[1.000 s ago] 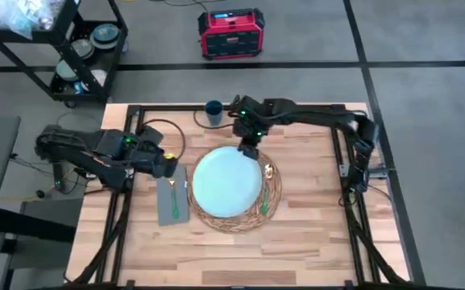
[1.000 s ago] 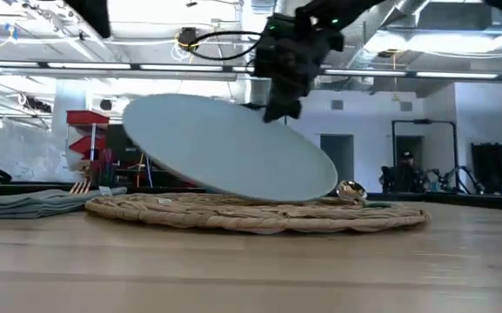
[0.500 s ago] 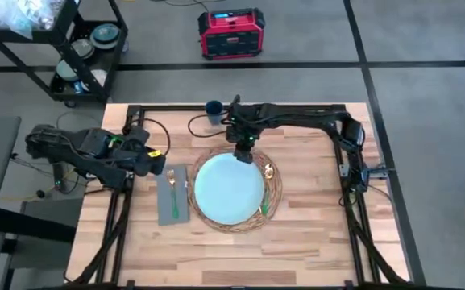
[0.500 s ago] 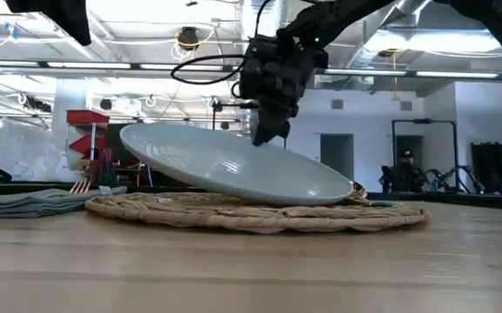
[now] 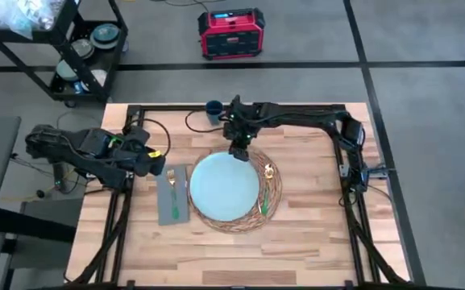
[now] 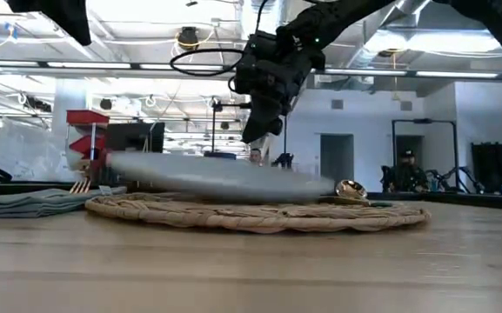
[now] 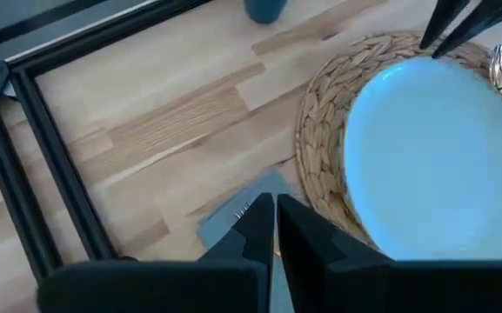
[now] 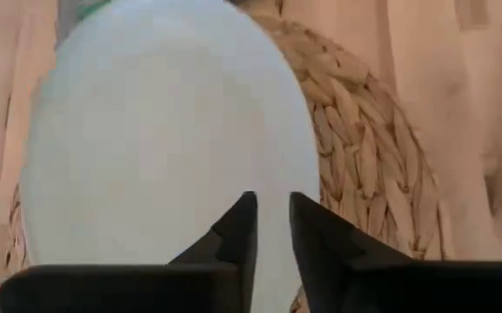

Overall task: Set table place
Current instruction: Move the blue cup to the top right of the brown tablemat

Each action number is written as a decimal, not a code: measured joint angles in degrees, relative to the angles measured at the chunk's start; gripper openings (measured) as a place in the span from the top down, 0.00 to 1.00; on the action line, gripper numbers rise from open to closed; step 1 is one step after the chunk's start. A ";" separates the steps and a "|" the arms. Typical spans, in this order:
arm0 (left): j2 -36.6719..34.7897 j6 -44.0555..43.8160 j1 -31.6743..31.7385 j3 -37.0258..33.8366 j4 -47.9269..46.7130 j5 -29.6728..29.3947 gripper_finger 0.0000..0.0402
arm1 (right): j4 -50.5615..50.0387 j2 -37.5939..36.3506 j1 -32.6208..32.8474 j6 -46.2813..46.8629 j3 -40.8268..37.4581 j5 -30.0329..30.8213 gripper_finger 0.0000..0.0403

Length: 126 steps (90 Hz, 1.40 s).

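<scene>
on the left side of the large light-wood plank table [image 5: 296,234] with its black frame rails, the left gripper [image 5: 158,163] hangs just beside the grey square napkin [image 5: 172,201]; in its wrist view the jaws stand nearly together with only a thin slit between them and nothing held. a fork with a green handle [image 5: 173,193] lies lengthwise on that napkin.

just right of the napkin lies the round woven straw-brown placemat [image 5: 274,187], near the middle of the table. the smooth pale-blue round plate [image 5: 225,187] rests on it, set toward the mat's left so that a broad crescent of weave shows on the right. in the low view the plate [image 6: 216,176] lies close to flat on the mat [image 6: 259,214].

above the plate's far edge is the right gripper [image 5: 238,153], its arm reaching in from the table's right side. its wrist view shows the jaws a narrow gap apart, gripping nothing, with the plate [image 8: 155,139] below them.

beyond the gripper, near the far rail, stands a small dark-blue cup [image 5: 213,109].

on the bare right part of the mat lies a spoon with a gold-coloured bowl [image 5: 269,171] and a green handle [image 5: 263,205], just beside the plate's rim.
</scene>
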 joint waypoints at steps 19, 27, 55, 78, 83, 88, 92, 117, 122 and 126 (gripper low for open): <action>0.00 -0.02 0.00 0.00 -0.05 -1.48 1.00 | 3.36 -0.01 -1.79 -2.49 0.00 4.83 0.81; 0.11 -0.87 0.00 0.00 -0.11 -3.52 1.00 | 6.30 -0.02 -3.76 -2.57 0.00 4.83 0.81; 0.11 -1.62 0.02 -0.15 -0.80 -10.74 1.00 | 13.23 0.07 -9.28 -8.24 4.20 9.96 0.76; -0.44 -11.09 0.02 -8.20 -0.43 -10.36 1.00 | 3.07 12.12 -11.26 -1.63 31.28 13.63 0.66; -0.35 -13.92 0.02 -10.07 0.61 -9.62 1.00 | -2.33 16.48 -11.71 1.91 38.74 10.69 0.66; -0.40 -15.64 0.02 -11.60 2.69 -9.27 1.00 | -3.64 17.38 -11.53 3.65 38.06 8.02 0.65; -0.44 -15.90 0.02 -12.56 4.65 -9.30 1.00 | -5.73 16.57 -11.21 3.53 34.26 6.50 0.65; -0.38 -13.64 0.20 -14.29 7.63 -9.24 1.00 | -9.14 16.69 -10.44 -7.67 30.25 14.32 0.65; -0.39 -13.31 0.24 -14.29 7.62 -9.27 1.00 | -9.22 16.55 -10.58 -9.54 31.63 16.60 0.65; -0.39 -12.63 0.28 -14.29 7.54 -9.27 1.00 | -9.18 16.55 -10.55 -11.24 33.00 17.95 0.65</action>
